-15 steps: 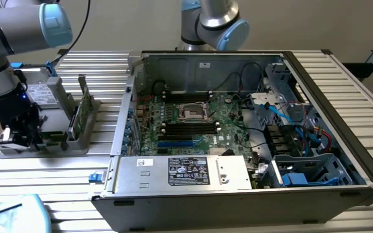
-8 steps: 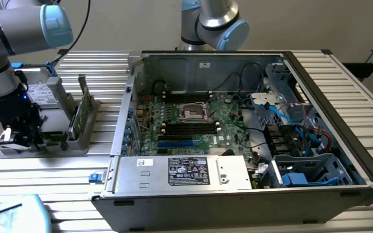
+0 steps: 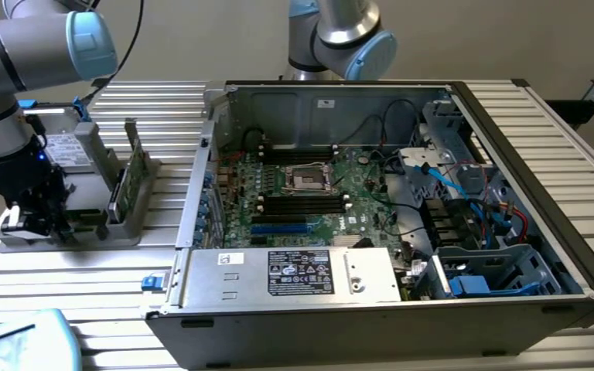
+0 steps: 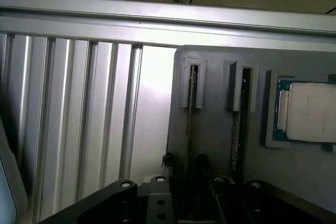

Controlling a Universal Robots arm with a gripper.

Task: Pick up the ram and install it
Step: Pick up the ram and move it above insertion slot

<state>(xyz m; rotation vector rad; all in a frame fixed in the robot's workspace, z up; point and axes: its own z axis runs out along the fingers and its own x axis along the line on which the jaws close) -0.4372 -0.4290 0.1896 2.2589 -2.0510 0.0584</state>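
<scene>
entry: end effector (image 3: 39, 222), on the one arm, at 9 o'clock in the exterior view. jaws part open, holding nothing. it is lowered onto one end of the grey holder (image 3: 117, 230).

container 1: grey holder, on the slatted surface (image 3: 70, 282), just beside the computer case (image 3: 308, 116) at its 9 o'clock. contents:
- ram (image 4: 191, 95), on edge in a slot, in line with the dark fingers (image 4: 202, 163)
- second stick (image 4: 239, 124), in the neighbouring slot
- square silver processor chip (image 4: 312, 111), in a recess beside that slot

container 2: computer case, open, centre of the exterior view. contents:
- motherboard (image 3: 364, 189), with black and blue sockets (image 3: 297, 207) at 6 o'clock of its processor socket (image 3: 308, 178)
- silver power supply (image 3: 297, 274), at 6 o'clock
- blue and red cables (image 3: 483, 209), at 3 o'clock
</scene>
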